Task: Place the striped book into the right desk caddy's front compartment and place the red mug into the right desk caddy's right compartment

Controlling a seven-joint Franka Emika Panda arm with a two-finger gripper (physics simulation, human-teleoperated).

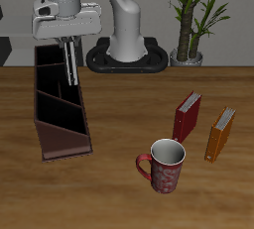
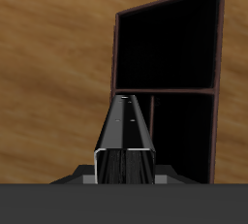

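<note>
My gripper [image 1: 68, 41] is shut on the striped book [image 1: 70, 66], which hangs upright and edge-on above the right desk caddy [image 1: 42, 109], a long dark maroon box with inner dividers. In the wrist view the striped book [image 2: 126, 136] sticks out from the gripper [image 2: 126, 176] toward the caddy's [image 2: 219, 68] dark open sections. The book's lower edge is level with the caddy's rim, over its back half; I cannot tell whether it touches. The red mug [image 1: 166, 166] stands upright near the table's front edge, well away from the caddy, handle toward the caddy side.
A plain red book [image 1: 187, 116] and an orange book [image 1: 220, 134] stand upright beyond the mug. The robot base [image 1: 134, 40] and a potted plant [image 1: 190, 20] are at the back. The caddy's low sloped end [image 1: 65, 144] faces the table's front.
</note>
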